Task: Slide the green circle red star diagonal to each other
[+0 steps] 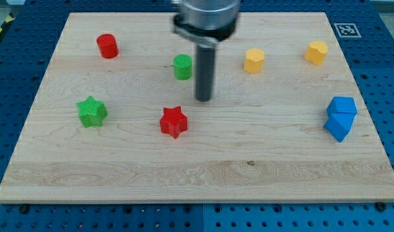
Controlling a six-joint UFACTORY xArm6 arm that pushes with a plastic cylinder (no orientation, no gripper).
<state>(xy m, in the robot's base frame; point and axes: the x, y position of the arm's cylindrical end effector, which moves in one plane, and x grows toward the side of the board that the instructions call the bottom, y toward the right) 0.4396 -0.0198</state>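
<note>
The green circle (pixel 182 67) sits on the wooden board (pixel 203 161) above centre. The red star (pixel 173 122) lies below it, slightly to the view's left. My tip (pixel 203 100) is just to the right of the green circle and a little lower, above and right of the red star, touching neither. The rod rises from the tip to the arm's dark body at the view's top.
A red cylinder (pixel 107 46) is at the upper left and a green star (pixel 91 111) at the left. Two yellow blocks (pixel 254 60) (pixel 316 52) are at the upper right. Two blue blocks (pixel 340 118) sit together at the right edge.
</note>
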